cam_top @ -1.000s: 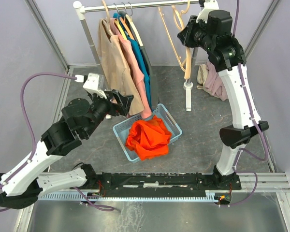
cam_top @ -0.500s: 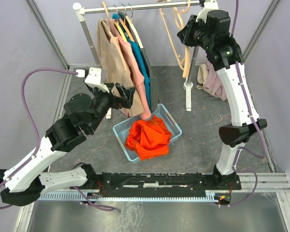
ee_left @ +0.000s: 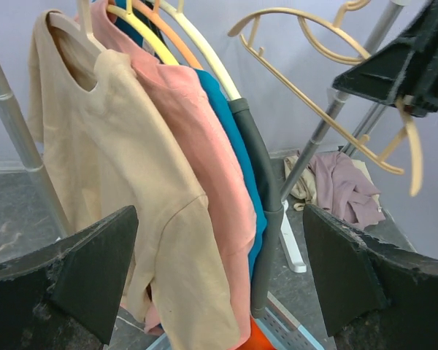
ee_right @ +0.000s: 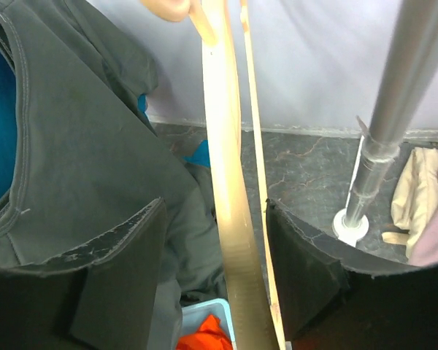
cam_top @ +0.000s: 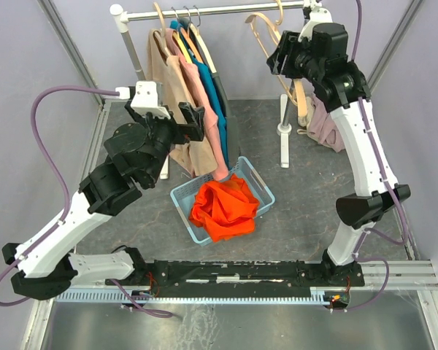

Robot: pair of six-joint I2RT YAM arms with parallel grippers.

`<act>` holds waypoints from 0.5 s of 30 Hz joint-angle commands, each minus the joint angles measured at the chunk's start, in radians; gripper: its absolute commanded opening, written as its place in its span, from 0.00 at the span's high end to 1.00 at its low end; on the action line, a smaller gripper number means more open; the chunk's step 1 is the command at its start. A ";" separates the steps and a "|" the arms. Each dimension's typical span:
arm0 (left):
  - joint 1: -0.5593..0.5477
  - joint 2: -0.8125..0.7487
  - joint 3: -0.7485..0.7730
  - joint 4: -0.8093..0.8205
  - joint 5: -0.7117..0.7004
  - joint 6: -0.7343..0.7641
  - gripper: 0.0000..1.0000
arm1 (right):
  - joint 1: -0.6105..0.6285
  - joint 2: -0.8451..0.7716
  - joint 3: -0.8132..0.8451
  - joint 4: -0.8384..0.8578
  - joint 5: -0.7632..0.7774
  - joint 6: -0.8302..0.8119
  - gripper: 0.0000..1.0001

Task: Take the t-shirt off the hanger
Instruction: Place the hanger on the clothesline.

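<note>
Grey tabletop and lilac walls from above: four shirts (cam_top: pixel 197 87) hang on the rack (cam_top: pixel 204 10) at upper centre-left and an orange shirt (cam_top: pixel 223 208) lies in the basket (cam_top: pixel 181 195) mid-frame, so I judge another shirt is next. Left wrist view: the left gripper (ee_left: pixel 219 211) is empty, its fingers (ee_left: pixel 80 270) wide apart and facing the beige shirt (ee_left: pixel 124 168) at left; the next move calls for pinching cloth and pulling it down. Right wrist view: the right gripper (ee_right: pixel 215 208) has its fingers (ee_right: pixel 109 284) apart on either side of a bare hanger (ee_right: pixel 230 219) at centre, apparently unclamped.
</note>
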 commanded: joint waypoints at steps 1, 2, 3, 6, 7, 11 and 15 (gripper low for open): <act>0.000 -0.003 0.052 0.030 -0.079 0.031 0.01 | -0.004 -0.122 -0.013 0.007 0.046 -0.024 0.32; 0.001 -0.005 0.054 0.024 -0.098 0.024 0.01 | -0.004 -0.138 -0.020 0.007 0.047 -0.025 0.32; 0.002 -0.006 0.055 0.017 -0.110 0.019 0.01 | -0.004 -0.155 -0.028 0.006 0.049 -0.025 0.31; 0.004 -0.012 0.064 -0.001 -0.124 0.014 0.00 | -0.004 -0.195 -0.037 0.001 0.045 -0.024 0.32; 0.004 -0.014 0.066 -0.006 -0.122 0.014 0.00 | -0.004 -0.202 -0.034 -0.004 0.041 -0.023 0.32; 0.005 -0.018 0.072 -0.036 -0.113 -0.001 0.00 | 0.000 -0.225 -0.026 -0.013 0.002 -0.016 0.33; 0.007 -0.026 0.066 -0.062 -0.086 -0.022 0.00 | 0.030 -0.221 -0.007 -0.003 -0.021 -0.022 0.34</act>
